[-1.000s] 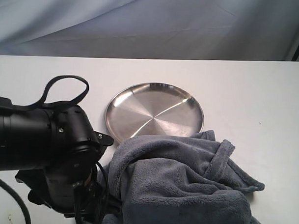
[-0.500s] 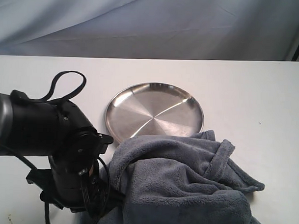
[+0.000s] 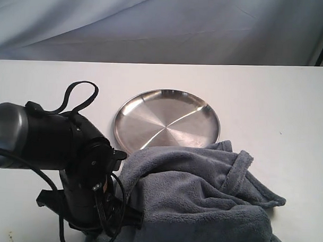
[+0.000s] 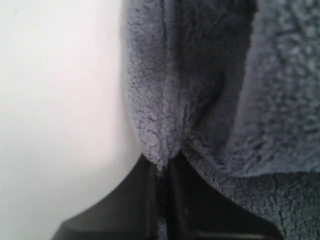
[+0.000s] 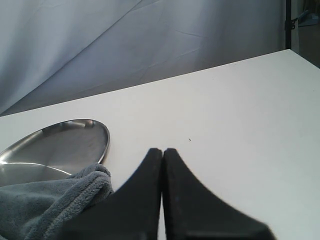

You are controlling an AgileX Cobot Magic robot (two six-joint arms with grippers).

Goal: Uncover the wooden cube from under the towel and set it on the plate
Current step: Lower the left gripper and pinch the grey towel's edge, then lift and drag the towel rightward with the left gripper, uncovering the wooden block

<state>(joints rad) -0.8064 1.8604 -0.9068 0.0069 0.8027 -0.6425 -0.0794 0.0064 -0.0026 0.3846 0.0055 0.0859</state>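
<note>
White table point(image 3: 279, 104) carries plate point(image 3: 167, 121) and towel point(image 3: 201, 202) before blue-grey drape point(image 3: 154, 25).

The left arm point(image 3: 59, 149) has shifted closer to the towel point(image 3: 201, 202).

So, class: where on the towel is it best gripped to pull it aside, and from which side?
Grip the towel by the thick rolled edge on its left in the exterior view, coming in over the table beside it. That fold stands up as a narrow ridge; the left gripper is shut on it.

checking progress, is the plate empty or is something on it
Empty: the plate shows only bare steel; the towel lies bunched at its rim.
</note>
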